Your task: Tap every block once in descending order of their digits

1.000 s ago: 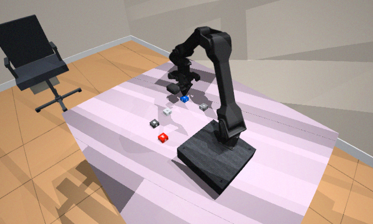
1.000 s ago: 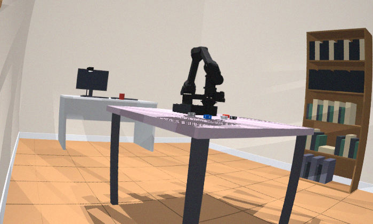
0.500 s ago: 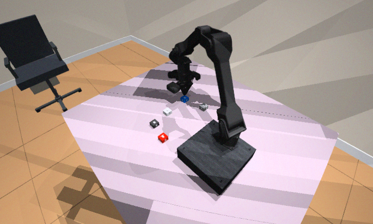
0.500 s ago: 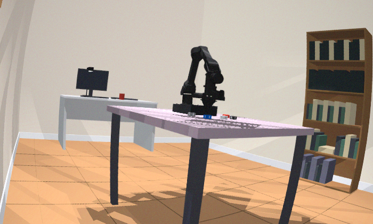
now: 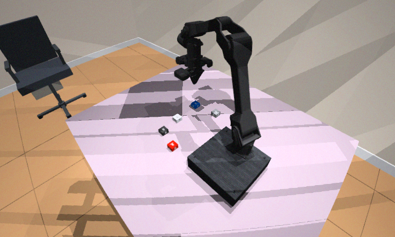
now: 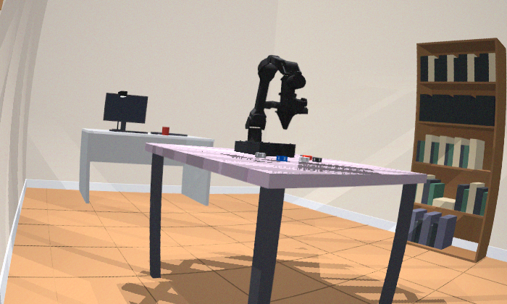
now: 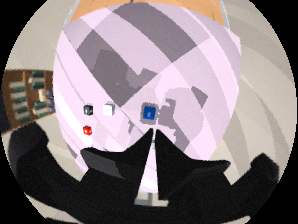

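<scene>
My gripper (image 5: pixel 194 82) (image 6: pixel 285 127) (image 7: pixel 153 131) is shut and empty, pointing down high above the table, over the area of the blue block. The blue block (image 5: pixel 195 104) (image 6: pixel 282 158) (image 7: pixel 149 113) lies flat, just beyond the fingertips in the wrist view; its digit is too blurred to read surely. A white block (image 5: pixel 177 118) (image 7: pixel 109 109), a black block (image 5: pixel 163 130) (image 6: pixel 316 159) (image 7: pixel 88 110) and a red block (image 5: pixel 172 145) (image 7: pixel 87 130) lie to one side. A light grey block (image 5: pixel 215 113) (image 6: pixel 260 155) lies nearer the arm's base. Their digits are not readable.
The blocks lie on a pink table (image 5: pixel 152 206) (image 6: pixel 346 180) (image 7: pixel 220 65) with striped shadows. The arm's black base (image 5: pixel 222 173) (image 6: pixel 264 148) stands on it. A chair (image 5: pixel 43 71), a desk (image 6: pixel 145 149) and a bookshelf (image 6: pixel 501 150) stand away from the table.
</scene>
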Robot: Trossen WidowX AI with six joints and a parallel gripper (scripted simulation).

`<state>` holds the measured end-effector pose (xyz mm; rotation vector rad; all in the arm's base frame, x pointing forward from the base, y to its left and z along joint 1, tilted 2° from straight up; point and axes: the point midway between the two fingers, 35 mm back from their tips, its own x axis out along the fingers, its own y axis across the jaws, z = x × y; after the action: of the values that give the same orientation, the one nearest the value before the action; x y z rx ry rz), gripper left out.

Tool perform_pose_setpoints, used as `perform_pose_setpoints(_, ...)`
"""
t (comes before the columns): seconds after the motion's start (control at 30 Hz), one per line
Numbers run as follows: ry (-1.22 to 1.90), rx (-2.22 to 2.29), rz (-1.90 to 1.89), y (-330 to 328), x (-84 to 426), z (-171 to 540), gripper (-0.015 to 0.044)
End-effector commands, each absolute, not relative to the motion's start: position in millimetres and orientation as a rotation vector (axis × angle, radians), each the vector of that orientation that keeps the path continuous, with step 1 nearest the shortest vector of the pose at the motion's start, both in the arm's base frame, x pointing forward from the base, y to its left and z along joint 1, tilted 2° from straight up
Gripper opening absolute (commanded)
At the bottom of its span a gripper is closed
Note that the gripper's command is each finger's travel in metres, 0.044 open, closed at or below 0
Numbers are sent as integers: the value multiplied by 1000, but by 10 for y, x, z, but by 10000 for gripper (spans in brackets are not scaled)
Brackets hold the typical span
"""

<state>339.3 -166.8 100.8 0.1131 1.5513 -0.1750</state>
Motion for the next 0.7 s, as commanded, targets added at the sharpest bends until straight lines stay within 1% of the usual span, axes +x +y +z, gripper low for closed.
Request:
perform_pose_setpoints(0.0, 1569, 122, -169, -1545, 3393, 1036, 20)
perform_pose_setpoints(0.23, 1569, 131, -160, -397, 3477, 1005, 20)
perform_pose_setpoints(0.3, 1570, 133, -159, -187, 3450, 998, 20)
perform_pose_setpoints(0.5, 1570, 133, -158, -158, 3449, 970, 20)
perform_pose_setpoints(0.67, 1570, 133, -158, -170, 3452, 288, 20)
